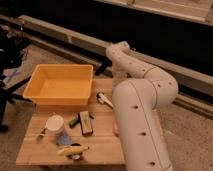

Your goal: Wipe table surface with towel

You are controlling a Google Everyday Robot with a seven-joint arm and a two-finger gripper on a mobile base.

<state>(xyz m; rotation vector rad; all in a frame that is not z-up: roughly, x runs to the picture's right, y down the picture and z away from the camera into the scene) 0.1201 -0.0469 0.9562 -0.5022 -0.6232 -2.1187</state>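
Gripper: hidden, down behind the arm (145,100) where the wrist link drops toward the far right of the worktop (100,145). Arm covers the worktop's right side and runs off the bottom edge. White-and-black item (104,99) just beside the arm: too blurred to identify. Bluish patch (64,140) by the cup (54,123): unclear. Dark shape (7,55) cut off at the left edge.

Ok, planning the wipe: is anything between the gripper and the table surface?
The gripper is hidden behind the arm by the table; a yellow bin, cup, banana and tan-topped block occupy the surface.
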